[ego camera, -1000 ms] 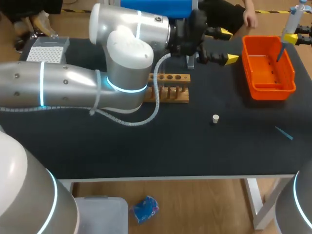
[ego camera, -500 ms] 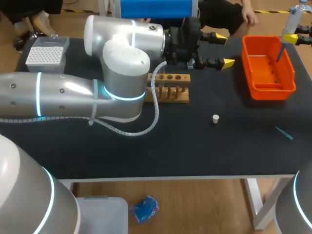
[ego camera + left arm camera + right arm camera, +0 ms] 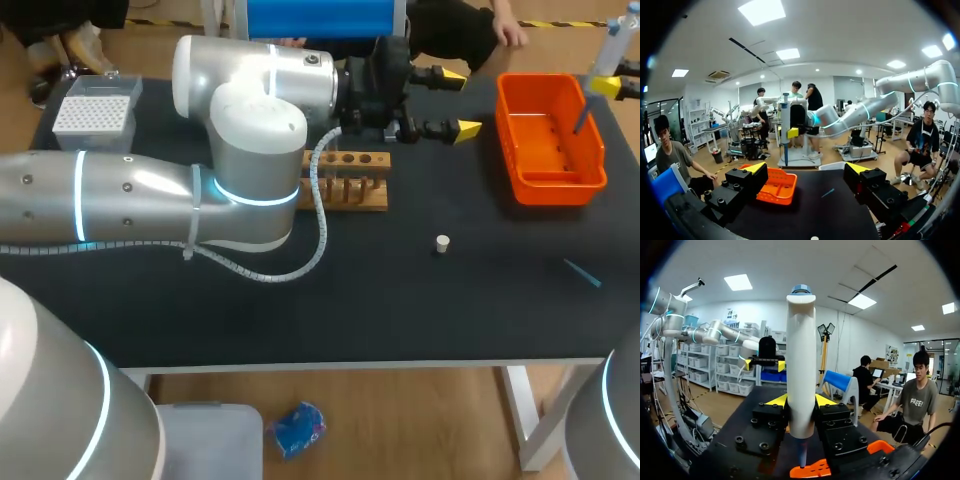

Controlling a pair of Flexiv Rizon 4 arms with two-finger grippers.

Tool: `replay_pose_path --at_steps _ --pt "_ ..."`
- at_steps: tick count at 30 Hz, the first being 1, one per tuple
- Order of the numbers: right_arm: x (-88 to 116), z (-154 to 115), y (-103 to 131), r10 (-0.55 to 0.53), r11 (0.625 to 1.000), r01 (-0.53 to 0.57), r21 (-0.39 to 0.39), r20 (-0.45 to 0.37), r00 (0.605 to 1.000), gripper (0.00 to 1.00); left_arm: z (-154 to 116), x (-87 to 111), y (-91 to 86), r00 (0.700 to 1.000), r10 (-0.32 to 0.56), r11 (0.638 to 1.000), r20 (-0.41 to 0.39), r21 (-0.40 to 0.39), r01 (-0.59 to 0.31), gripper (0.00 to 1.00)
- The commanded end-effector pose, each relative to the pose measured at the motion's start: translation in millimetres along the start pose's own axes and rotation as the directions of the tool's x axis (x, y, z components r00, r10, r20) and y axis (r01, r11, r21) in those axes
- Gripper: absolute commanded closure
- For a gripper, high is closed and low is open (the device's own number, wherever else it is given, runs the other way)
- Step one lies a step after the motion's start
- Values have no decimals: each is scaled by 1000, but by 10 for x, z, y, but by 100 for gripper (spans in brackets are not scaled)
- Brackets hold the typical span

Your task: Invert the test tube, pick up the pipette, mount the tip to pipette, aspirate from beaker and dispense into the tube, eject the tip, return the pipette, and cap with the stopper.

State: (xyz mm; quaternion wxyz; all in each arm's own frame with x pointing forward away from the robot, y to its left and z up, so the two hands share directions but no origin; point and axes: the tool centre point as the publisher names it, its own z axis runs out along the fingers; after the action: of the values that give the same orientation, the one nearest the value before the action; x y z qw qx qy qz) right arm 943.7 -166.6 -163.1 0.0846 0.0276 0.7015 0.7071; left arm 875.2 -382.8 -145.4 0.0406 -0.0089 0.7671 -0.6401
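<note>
My right gripper [image 3: 612, 84] is shut on the white pipette [image 3: 607, 45], holding it upright at the table's far right corner. The pipette's blue tip [image 3: 580, 115] hangs over the orange bin [image 3: 550, 180]. In the right wrist view the pipette [image 3: 801, 365] stands between the yellow fingertips of the gripper [image 3: 801, 401], above the bin [image 3: 812, 471]. My left gripper [image 3: 455, 102] is open and empty, hovering behind the wooden tube rack [image 3: 350, 190]; the left arm hides part of the rack. A small white stopper [image 3: 442, 243] stands on the black table. No test tube or beaker shows.
A loose blue tip [image 3: 582, 272] lies on the table near the right edge. The white tip box [image 3: 95, 105] sits at the far left corner. From the left wrist, the open gripper [image 3: 807, 170] looks over the orange bin [image 3: 775, 186] and loose tip [image 3: 828, 192].
The left arm has turned and drawn its open gripper slightly back and left. The right gripper has shifted the pipette a little to the right.
</note>
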Motion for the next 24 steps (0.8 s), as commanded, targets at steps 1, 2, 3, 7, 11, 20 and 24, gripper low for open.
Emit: replay_pose_path --at_steps 1,2,3,7,11,20,24 --pt "251 42 -4 8 1000 -8 0 3 1000 100 15 11 22 1000 2 1000 6 11 -2 0" --pt "304 61 -13 8 1000 -8 3 -7 1000 100 15 11 22 1000 2 1000 6 11 -2 0" --pt "353 79 -21 1 1000 -1 5 -15 1000 100 15 11 22 1000 2 1000 6 11 -2 0" --pt "479 155 -28 8 1000 -8 -11 -29 1000 100 15 11 22 1000 2 1000 6 11 -2 0" --pt "595 257 -29 6 1000 -7 -21 -44 999 100 15 11 22 1000 2 1000 6 11 -2 0" --pt "826 581 -71 18 999 -22 -36 -105 994 100 15 11 22 1000 2 1000 6 11 -2 0" --pt "887 734 -77 15 999 -20 -42 -128 992 100 15 11 22 1000 2 1000 6 11 -2 0"
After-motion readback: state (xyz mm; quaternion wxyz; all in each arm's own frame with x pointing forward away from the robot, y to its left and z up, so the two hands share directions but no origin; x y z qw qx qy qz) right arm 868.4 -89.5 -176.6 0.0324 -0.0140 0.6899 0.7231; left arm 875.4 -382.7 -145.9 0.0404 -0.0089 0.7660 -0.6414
